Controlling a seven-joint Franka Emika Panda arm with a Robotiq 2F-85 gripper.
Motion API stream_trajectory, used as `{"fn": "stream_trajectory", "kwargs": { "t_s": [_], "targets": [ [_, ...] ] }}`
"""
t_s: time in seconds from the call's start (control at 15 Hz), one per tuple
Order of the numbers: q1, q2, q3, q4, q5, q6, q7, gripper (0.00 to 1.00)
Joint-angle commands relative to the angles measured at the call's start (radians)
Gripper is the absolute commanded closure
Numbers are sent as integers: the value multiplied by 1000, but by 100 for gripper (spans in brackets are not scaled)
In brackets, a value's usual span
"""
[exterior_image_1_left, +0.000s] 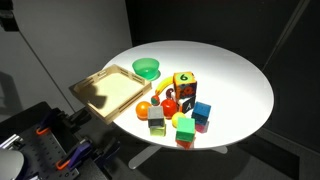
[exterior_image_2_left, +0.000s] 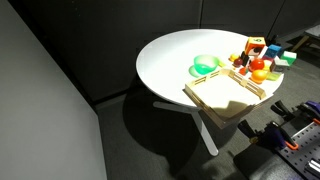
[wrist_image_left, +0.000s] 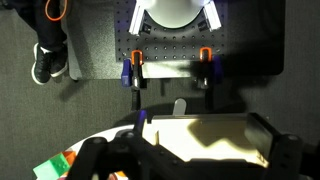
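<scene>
A shallow wooden tray (exterior_image_1_left: 110, 88) lies at the edge of the round white table (exterior_image_1_left: 235, 70), on the side towards the robot's base. In the wrist view my gripper (wrist_image_left: 192, 162) hangs above the tray (wrist_image_left: 200, 135), its dark fingers (wrist_image_left: 95, 157) wide apart and nothing between them. A shadow falls across the tray's floor. A green bowl (exterior_image_1_left: 147, 69) sits just beyond the tray. The gripper itself shows only in part in the first exterior view and not in the second. The tray (exterior_image_2_left: 225, 95) and bowl (exterior_image_2_left: 205, 66) show in both.
A cluster of toy blocks stands beside the tray: a numbered cube (exterior_image_1_left: 184, 85), an orange ball (exterior_image_1_left: 145, 110), a blue block (exterior_image_1_left: 202, 111), a yellow-green block (exterior_image_1_left: 184, 132). The robot's base plate (wrist_image_left: 170, 50) lies below the table edge. A shoe (wrist_image_left: 45, 65) rests on the floor.
</scene>
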Motion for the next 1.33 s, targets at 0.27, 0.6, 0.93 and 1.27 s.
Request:
{"fn": "stream_trajectory", "kwargs": {
  "t_s": [0.27, 0.6, 0.93, 1.27],
  "targets": [
    [2, -2, 0, -15, -77, 72, -7, 0],
    [0, -9, 4, -42, -123, 165, 4, 0],
    [-12, -6, 9, -68, -151, 257, 41, 0],
    [-1, 0, -4, -79, -126, 288, 35, 0]
  ]
}}
